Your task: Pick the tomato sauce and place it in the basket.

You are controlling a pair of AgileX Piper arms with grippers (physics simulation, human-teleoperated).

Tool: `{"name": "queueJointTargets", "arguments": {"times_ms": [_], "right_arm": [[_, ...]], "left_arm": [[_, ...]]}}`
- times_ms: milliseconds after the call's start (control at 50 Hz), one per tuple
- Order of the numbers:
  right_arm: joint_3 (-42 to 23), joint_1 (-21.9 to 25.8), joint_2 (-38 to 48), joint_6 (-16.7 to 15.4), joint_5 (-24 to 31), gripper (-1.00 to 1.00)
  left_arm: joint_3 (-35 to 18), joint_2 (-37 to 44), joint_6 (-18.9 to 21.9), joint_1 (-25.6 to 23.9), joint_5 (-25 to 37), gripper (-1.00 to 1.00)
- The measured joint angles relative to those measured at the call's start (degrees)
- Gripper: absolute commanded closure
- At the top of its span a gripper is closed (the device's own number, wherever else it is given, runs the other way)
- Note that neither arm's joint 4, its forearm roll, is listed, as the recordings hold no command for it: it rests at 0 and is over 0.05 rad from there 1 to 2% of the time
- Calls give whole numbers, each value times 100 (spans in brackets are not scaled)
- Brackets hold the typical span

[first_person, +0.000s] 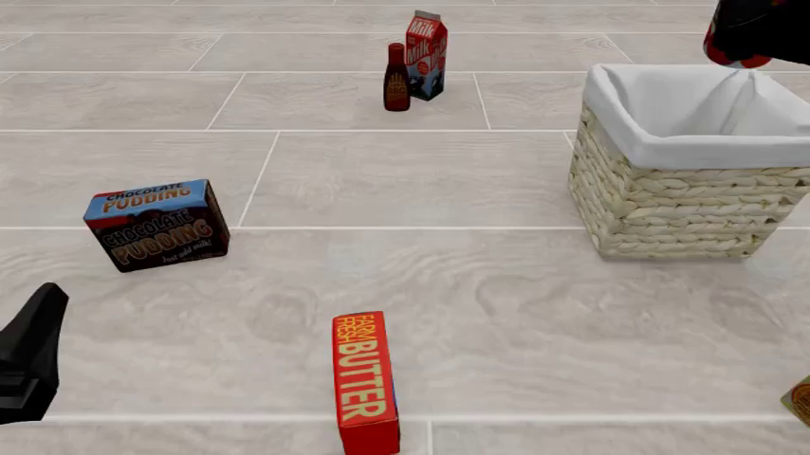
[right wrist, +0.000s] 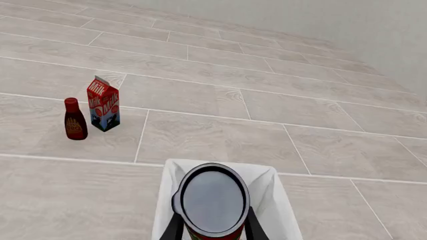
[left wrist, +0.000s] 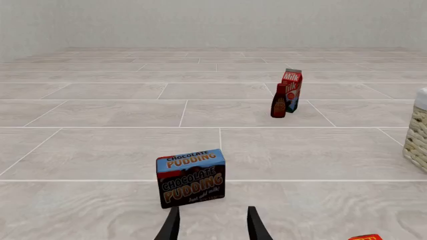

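The left gripper (left wrist: pixel 212 222) hangs open and empty near a pudding box (first_person: pixel 157 225); at far right, the right gripper (right wrist: pixel 212 227) clamps the tomato sauce can (right wrist: pixel 211 200) above the lined basket (first_person: pixel 671 204).

Pale wood-grain tiled surface (first_person: pixel 418 180) with thin white seams runs to a plain light wall (left wrist: pixel 213 22).

Straw-coloured woven basket (first_person: pixel 677 204) with white lining; red butter box (first_person: pixel 364 382) with yellow lettering.
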Motion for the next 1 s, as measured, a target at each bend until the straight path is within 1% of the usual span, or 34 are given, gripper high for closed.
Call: {"name": "queueJointTargets", "arguments": {"times_ms": [520, 1000], "right_arm": [[84, -63, 308, -80, -170, 100], [99, -159, 594, -22, -307, 100]], "left_arm": [[0, 0, 0, 0, 0, -100], [0, 0, 0, 0, 0, -100]]}}
